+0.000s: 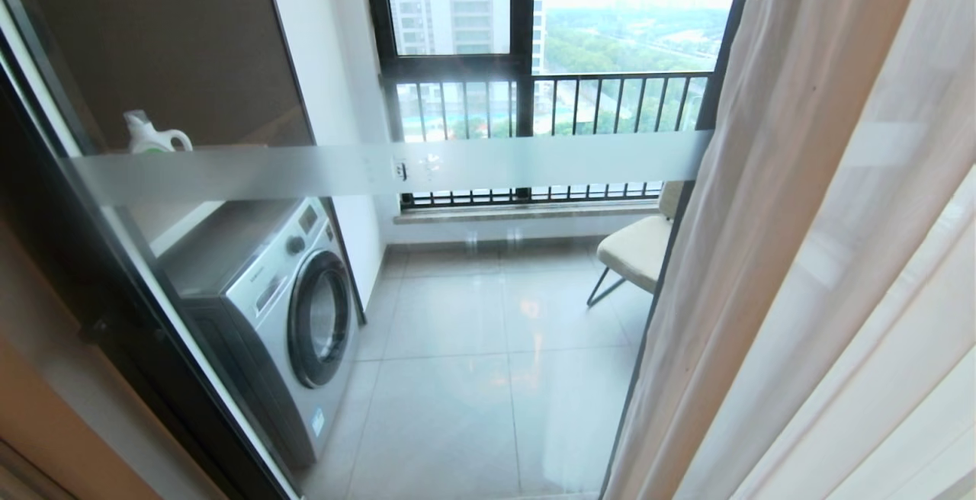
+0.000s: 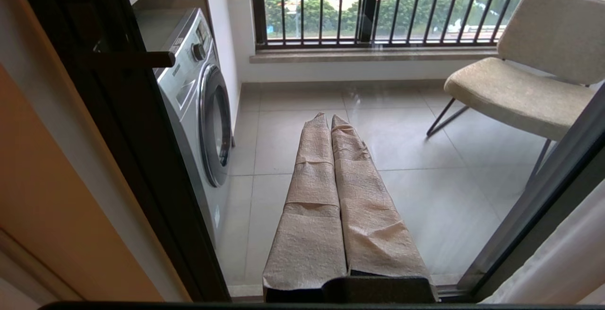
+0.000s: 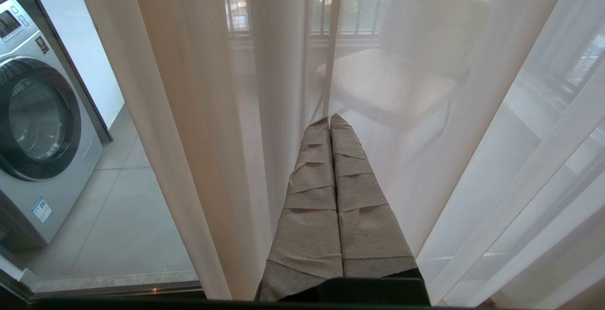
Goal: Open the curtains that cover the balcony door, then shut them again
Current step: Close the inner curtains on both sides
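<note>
You have the thin cream-white sheer curtains gathered on the right, covering that side of the dark-framed clear-glass balcony door with its frosted band. Left gripper faces bare glass, right gripper the sheer; both fingers pressed together, empty.

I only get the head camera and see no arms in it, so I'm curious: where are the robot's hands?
Observer: The left gripper is shut and empty, pointing at the door.
Operator: And the other one?
Observer: The right gripper is shut too, facing the sheer curtain.
Operator: I can't make out a way to open that door.
Observer: There is a dark handle sticking out from its frame.
</note>
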Available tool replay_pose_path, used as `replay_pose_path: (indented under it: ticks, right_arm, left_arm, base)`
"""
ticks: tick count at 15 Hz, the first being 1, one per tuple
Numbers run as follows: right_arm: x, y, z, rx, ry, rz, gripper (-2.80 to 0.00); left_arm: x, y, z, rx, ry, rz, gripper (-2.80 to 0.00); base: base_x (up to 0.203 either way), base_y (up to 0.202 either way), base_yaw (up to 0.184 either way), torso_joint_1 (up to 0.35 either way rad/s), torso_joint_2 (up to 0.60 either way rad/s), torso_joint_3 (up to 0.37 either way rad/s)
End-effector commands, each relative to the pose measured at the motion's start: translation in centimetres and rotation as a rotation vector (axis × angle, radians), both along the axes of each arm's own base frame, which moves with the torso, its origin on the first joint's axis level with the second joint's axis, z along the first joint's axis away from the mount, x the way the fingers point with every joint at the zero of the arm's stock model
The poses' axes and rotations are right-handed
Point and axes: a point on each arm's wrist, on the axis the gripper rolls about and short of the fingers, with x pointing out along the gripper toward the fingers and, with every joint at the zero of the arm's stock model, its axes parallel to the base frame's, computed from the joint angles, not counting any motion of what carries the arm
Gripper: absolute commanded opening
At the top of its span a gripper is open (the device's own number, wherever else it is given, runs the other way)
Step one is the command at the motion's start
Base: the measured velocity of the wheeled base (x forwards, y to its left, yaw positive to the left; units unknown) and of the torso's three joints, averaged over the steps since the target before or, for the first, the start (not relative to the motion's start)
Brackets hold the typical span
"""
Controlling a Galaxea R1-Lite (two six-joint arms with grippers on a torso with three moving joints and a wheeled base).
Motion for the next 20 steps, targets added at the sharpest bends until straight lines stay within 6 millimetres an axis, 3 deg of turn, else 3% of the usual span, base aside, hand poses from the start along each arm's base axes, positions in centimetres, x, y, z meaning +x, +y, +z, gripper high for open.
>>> replay_pose_path:
  ticks: [1, 13, 20]
  right_arm:
    - [0.00, 0.00, 0.00, 0.000, 0.000, 0.000, -2.80]
    - [0.00, 0.00, 0.02, 0.009, -0.002, 0.000, -2.80]
    - [0.00, -0.01, 0.02, 0.038, -0.003, -0.003, -2.80]
  left_arm:
    - [0.00, 0.00, 0.00, 0.000, 0.000, -0.001, -2.80]
    - [0.00, 0.00, 0.00, -0.001, 0.000, 0.001, -2.80]
    - [0.00, 0.00, 0.00, -0.002, 0.000, 0.001, -2.80]
  base:
    - [0.000, 0.000, 0.000, 0.000, 0.00, 0.000]
    - [0.000, 0.006, 0.000, 0.000, 0.00, 0.000]
    - [0.000, 0.178, 0.001, 0.004, 0.00, 0.004]
